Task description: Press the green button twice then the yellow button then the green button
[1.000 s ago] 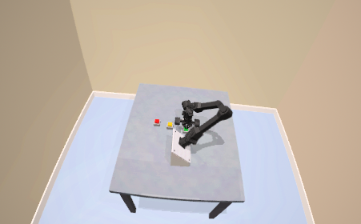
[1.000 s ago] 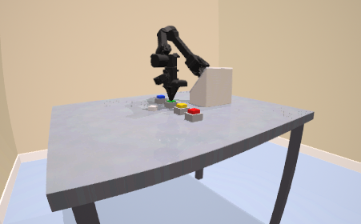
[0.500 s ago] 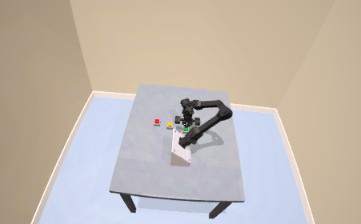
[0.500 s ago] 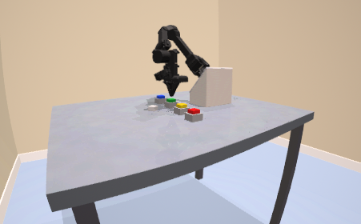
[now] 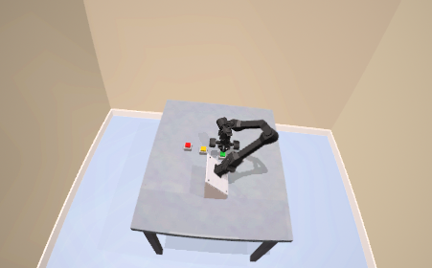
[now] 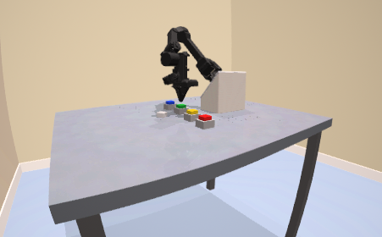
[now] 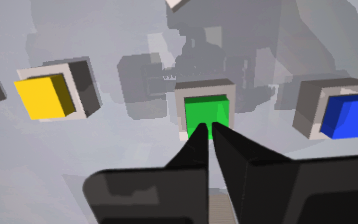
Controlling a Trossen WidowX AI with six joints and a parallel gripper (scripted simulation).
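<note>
One grey table point(image 6: 120, 144) carries everything. Pale wedge-shaped block point(image 6: 226, 90) stands behind a row of square push-buttons. Black jointed arm point(image 5: 251, 139) reaches down over the row. Black parallel-jaw gripper point(image 7: 210, 131) hangs just above the square green button point(image 7: 206, 112), jaws pinched nearly together, nothing between them. Square yellow button point(image 7: 42, 96) sits beside green, square blue button point(image 7: 349, 116) opposite; square red button point(image 6: 204, 118) ends the row.
</note>
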